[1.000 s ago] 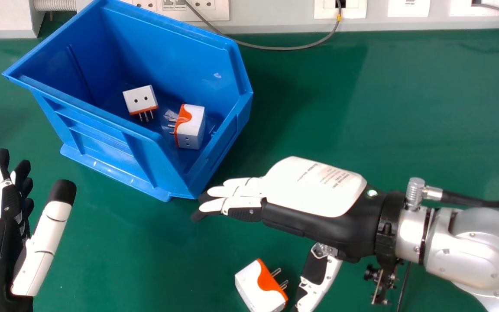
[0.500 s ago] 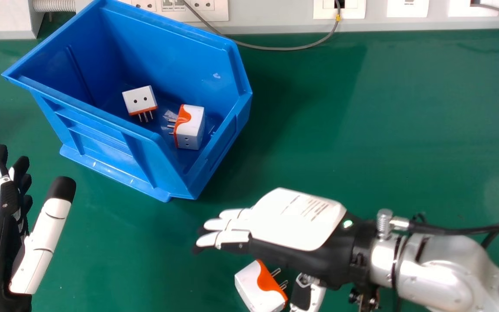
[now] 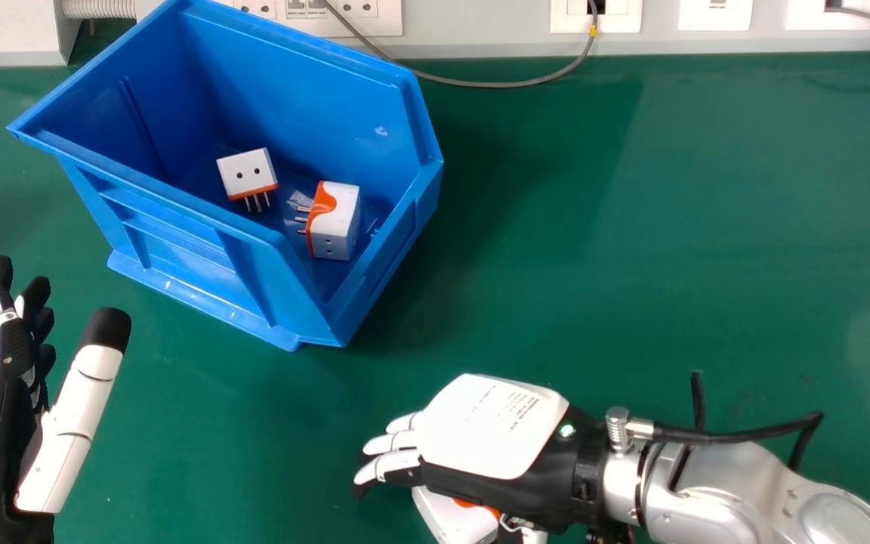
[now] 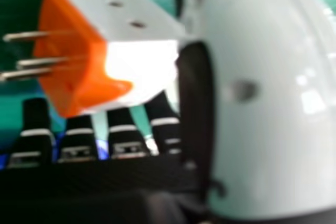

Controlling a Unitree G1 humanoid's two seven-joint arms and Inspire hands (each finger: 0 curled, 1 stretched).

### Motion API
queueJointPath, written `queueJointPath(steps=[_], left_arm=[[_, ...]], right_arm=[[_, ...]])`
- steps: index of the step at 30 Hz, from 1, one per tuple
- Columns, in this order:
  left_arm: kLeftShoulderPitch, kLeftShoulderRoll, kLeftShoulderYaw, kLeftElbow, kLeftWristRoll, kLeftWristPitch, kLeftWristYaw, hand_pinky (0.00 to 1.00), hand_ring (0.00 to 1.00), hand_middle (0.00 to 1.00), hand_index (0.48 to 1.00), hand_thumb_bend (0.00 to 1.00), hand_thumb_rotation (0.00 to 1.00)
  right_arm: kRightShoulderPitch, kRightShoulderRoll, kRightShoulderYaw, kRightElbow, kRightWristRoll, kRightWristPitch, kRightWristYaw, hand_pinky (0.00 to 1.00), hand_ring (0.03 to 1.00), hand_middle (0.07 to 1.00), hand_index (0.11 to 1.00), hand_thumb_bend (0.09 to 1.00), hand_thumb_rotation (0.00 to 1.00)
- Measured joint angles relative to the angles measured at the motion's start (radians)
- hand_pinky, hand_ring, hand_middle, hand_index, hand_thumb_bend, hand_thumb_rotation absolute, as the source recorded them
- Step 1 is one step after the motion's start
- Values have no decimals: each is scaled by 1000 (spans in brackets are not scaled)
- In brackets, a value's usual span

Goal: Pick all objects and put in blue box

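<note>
Across the green table (image 3: 631,227) and away from the blue plastic box (image 3: 186,249), we have moved our black-and-white right hand (image 3: 488,427) over the boxy white-and-orange plastic adapter (image 3: 448,517) lying there. We extend its fingers, slightly apart; we cannot confirm contact.

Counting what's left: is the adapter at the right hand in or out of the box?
Out: the adapter lies on the table, partly under the right hand.

The blue box (image 3: 201,242) looks like smooth, slightly glossy plastic.
</note>
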Motion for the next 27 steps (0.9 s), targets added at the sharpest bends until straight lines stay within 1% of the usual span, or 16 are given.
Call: queueJointPath(steps=[4,6,10,12,13,14,16,17,18,19,21,22,23,24,26,27], left_arm=[[-1,0,0,-1,-1,1,0,1000,1000,1000,1000,772,855],[-1,0,2,-1,-1,1,0,1000,1000,1000,1000,772,855],[-1,0,2,-1,-2,1,-1,1000,1000,1000,1000,774,855],[-1,0,3,-1,-2,1,-1,1000,1000,1000,1000,775,855],[-1,0,4,-1,-3,1,-1,1000,1000,1000,1000,775,855],[-1,0,5,-1,-4,1,-1,1000,1000,1000,1000,775,855],[-1,0,7,-1,-4,1,-2,1000,1000,1000,1000,775,855],[-1,0,7,-1,-4,1,-2,1000,1000,1000,1000,777,855],[-1,0,8,-1,-4,1,-2,1000,1000,1000,1000,777,855],[-2,0,8,-1,-4,1,-2,1000,1000,1000,1000,778,855],[-2,0,8,-1,-4,1,-5,1000,1000,1000,1000,778,855],[-2,0,8,-1,-4,1,-5,1000,1000,1000,1000,778,855],[-2,0,8,-1,-4,1,-5,1000,1000,1000,1000,778,855],[-1,0,8,-1,-4,1,-6,1000,1000,1000,1000,778,855],[1,0,8,-1,-4,1,-6,1000,1000,1000,1000,778,855],[1,0,9,-1,-4,1,-6,1000,1000,1000,1000,780,855]], right_arm=[[-14,10,7,52,-29,-11,-57,758,841,844,787,547,8],[-17,11,8,70,-33,-20,-83,754,838,839,783,528,6],[-41,14,16,117,-40,-50,-130,721,806,805,751,431,2],[-53,14,22,144,-48,-73,-167,700,791,790,737,414,2],[-60,15,27,161,-64,-87,-200,700,791,790,737,414,2],[-69,15,36,178,-80,-105,-238,670,766,766,713,431,1],[-87,15,54,206,-118,-127,-309,670,766,766,713,431,1],[-98,15,64,219,-142,-133,-347,630,727,731,668,446,23],[-108,15,75,226,-163,-136,-379,630,727,731,668,446,23],[-120,15,86,235,-187,-138,-408,564,654,677,638,460,19],[-138,15,99,256,-216,-139,-453,564,654,677,638,460,19],[-146,15,106,266,-225,-139,-473,489,588,630,616,469,15],[-152,15,111,276,-230,-140,-488,489,588,630,616,469,15],[-156,16,113,287,-232,-140,-503,425,535,592,599,477,12],[-163,18,115,304,-232,-140,-522,425,535,592,599,477,12],[-167,19,116,312,-233,-140,-527,421,509,566,578,482,9]])
